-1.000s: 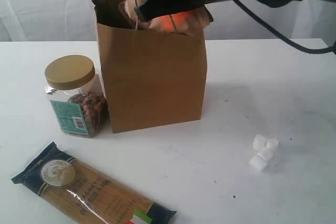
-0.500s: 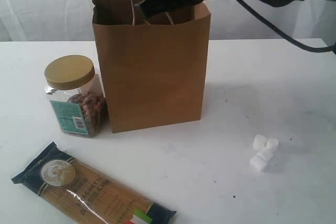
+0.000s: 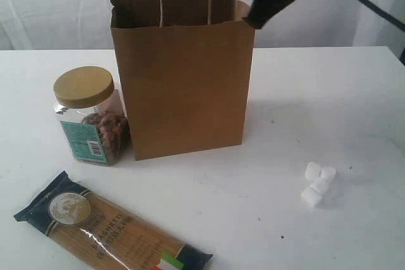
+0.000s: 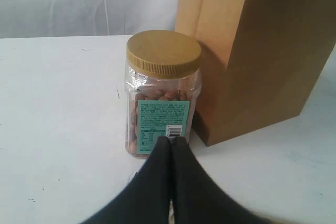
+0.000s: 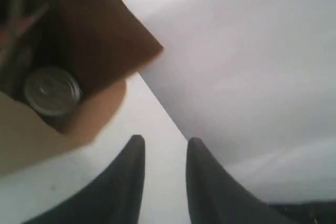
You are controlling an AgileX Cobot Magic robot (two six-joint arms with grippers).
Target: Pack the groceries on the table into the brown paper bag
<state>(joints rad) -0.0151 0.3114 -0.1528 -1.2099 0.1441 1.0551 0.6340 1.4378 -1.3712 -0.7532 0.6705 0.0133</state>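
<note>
Between picks. The right end effector (image 5: pixel 165 142) hung empty, jaws partly apart, by the top right corner of the brown paper bag (image 3: pixel 183 86). The left end effector (image 4: pixel 170 140) was shut and empty near the nut jar (image 3: pixel 88 118). The bag stood mid-worktop (image 3: pixel 329 99). Likely next: rise away to the upper right and close.
</note>
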